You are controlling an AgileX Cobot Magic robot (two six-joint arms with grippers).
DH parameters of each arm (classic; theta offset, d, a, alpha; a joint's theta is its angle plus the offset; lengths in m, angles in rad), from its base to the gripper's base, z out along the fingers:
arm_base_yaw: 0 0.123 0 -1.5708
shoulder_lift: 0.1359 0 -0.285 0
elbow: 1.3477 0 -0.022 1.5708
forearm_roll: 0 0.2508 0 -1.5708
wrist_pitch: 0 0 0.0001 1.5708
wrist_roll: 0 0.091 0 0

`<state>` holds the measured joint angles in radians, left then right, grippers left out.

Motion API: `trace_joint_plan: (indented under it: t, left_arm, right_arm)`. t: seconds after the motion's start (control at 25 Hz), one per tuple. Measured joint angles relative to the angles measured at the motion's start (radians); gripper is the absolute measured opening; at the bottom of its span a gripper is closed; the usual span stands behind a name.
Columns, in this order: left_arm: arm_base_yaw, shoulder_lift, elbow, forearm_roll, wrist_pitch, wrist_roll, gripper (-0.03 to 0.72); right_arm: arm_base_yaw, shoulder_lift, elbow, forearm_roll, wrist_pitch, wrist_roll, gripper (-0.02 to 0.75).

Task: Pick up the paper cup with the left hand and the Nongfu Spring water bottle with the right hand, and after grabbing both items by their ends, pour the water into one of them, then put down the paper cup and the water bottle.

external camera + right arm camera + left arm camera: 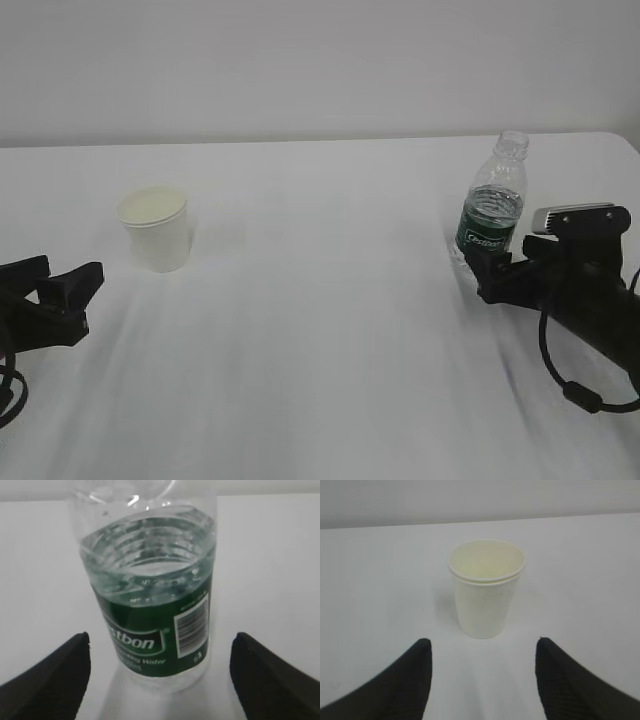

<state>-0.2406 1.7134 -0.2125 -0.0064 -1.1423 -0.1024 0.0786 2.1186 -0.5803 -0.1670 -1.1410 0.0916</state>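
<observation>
A white table (pixel 330 330) spans the view, meeting a plain pale wall (pixel 300 60) behind.

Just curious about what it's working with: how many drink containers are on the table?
2: a paper cup at left and a water bottle at right. None seem hidden.

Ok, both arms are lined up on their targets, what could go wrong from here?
1. The water bottle has no cap and holds water; a hard squeeze or a nudge from the right gripper could spill it.
2. The paper cup looks light and empty; the left gripper, open and short of it, might push or crush it.
</observation>
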Motion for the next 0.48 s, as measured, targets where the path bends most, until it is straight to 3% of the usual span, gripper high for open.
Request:
trace_joint_plan:
  t: [0.48]
  left_arm:
    - [0.000,0.047,-0.005,0.000,-0.002,0.000,0.471]
  right_arm:
    - [0.000,0.041,-0.084,-0.012,-0.002,0.000,0.668]
